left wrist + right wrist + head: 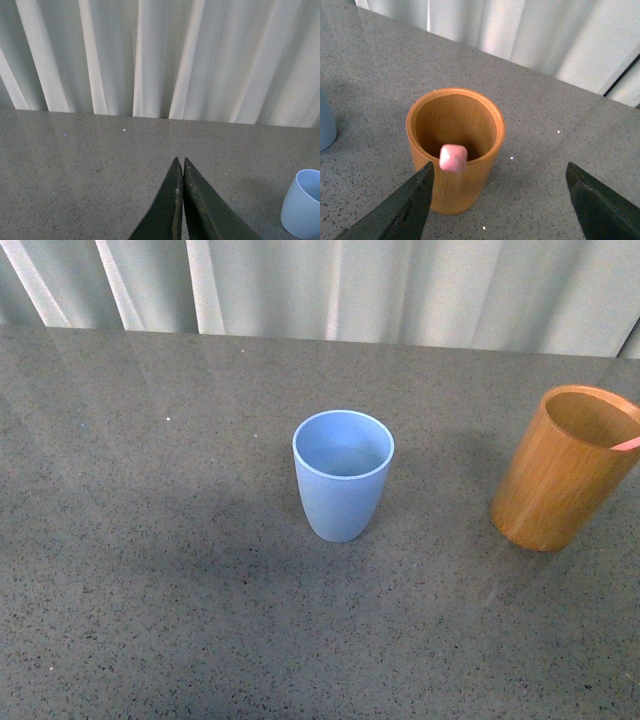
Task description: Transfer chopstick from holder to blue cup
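1. The left fingers are pressed together, tip to tip, with nothing between them. They point over the bare bench toward the curtain.
2. The blue cup stands upright near the middle of the bench, and it is empty. In the left wrist view only its edge shows, off to one side of the closed fingers.
3. The holder stands upright to the right of the cup, well apart from it.
4. The chopstick is in the holder. Its pink end leans at the rim on the side nearest the right wrist camera.
5. The right fingers are spread wide and pinch nothing. The pink end lies between them, just beside the tip of one finger and far from the other.
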Available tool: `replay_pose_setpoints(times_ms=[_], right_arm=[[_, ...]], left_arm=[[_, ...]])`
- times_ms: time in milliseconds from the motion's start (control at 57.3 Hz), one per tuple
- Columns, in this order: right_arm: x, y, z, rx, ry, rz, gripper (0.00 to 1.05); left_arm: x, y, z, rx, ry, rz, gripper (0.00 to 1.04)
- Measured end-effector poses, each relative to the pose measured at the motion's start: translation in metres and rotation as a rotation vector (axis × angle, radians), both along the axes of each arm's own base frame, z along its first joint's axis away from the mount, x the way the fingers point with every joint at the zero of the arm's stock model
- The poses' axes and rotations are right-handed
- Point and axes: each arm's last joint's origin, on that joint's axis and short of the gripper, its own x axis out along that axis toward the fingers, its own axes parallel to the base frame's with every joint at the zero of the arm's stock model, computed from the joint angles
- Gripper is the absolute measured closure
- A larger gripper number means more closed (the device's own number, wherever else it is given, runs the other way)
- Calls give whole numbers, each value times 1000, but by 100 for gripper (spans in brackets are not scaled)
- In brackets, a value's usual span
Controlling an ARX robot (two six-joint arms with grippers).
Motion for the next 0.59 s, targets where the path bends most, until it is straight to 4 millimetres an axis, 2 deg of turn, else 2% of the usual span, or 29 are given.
replay_pose_setpoints(times_ms=[174,401,488,593], right_arm=[[14,6,-2,-2,-15,46,63],[26,8,5,25,-10,83,100],[29,8,14,50,-10,91,102],[30,6,28,81,-18,92,102]], left_arm=[[-3,0,0,0,-1,0,101],[-7,0,0,0,-1,0,101],[-16,0,-5,0,26,2,101],[-18,0,-3,0,3,0,101]])
